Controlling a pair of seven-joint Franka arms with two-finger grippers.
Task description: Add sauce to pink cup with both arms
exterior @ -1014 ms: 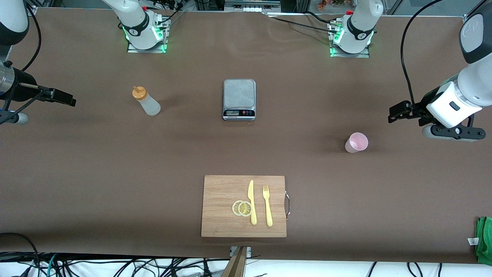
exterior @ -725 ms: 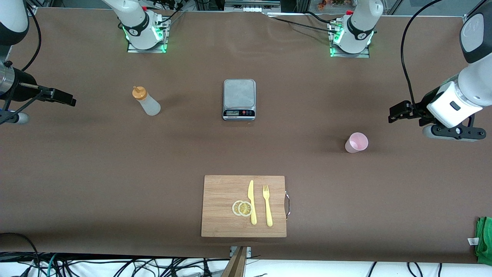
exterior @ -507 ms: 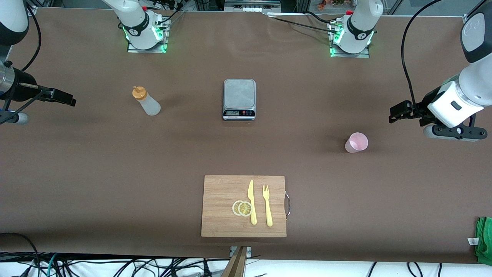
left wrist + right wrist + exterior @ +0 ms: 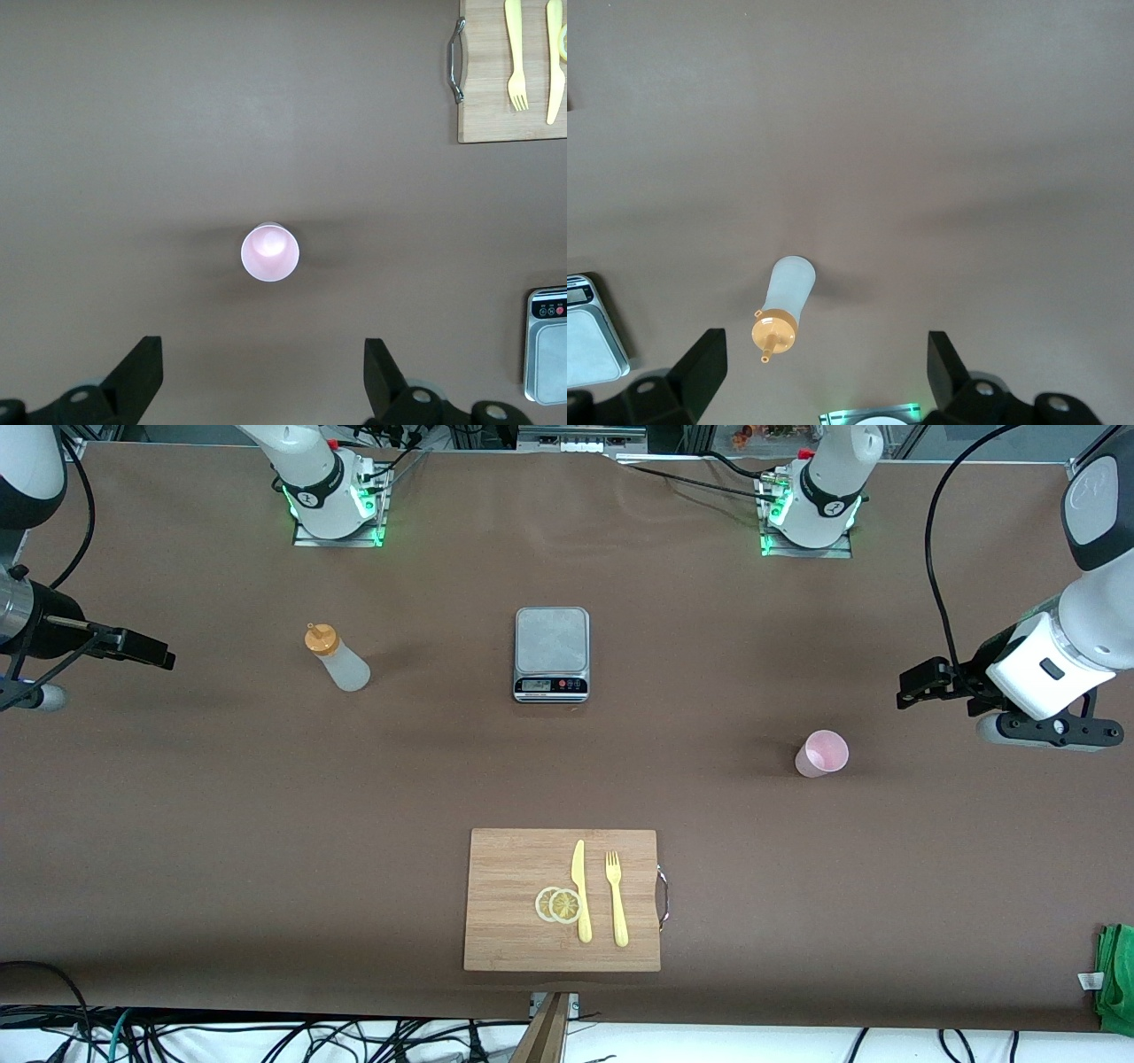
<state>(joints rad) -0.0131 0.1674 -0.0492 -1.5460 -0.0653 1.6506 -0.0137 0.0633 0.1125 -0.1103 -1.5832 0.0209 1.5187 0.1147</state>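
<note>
The sauce bottle [image 4: 338,661], whitish with an orange nozzle cap, stands toward the right arm's end of the table, beside the scale. It also shows in the right wrist view [image 4: 787,301]. My right gripper [image 4: 149,652] is open and empty, up in the air past the bottle toward the table's end; its jaws [image 4: 824,367] stand wide. The pink cup [image 4: 822,754] stands upright and empty toward the left arm's end. My left gripper [image 4: 920,683] is open and empty, in the air beside the cup toward the table's end. The cup shows between its spread fingers [image 4: 270,252].
A grey kitchen scale [image 4: 551,654] sits mid-table. A wooden cutting board [image 4: 514,921] nearer the front camera carries lemon slices [image 4: 558,904], a yellow knife [image 4: 580,890] and fork [image 4: 616,897]. A green cloth [image 4: 1118,974] lies at the front corner by the left arm's end.
Nothing has moved.
</note>
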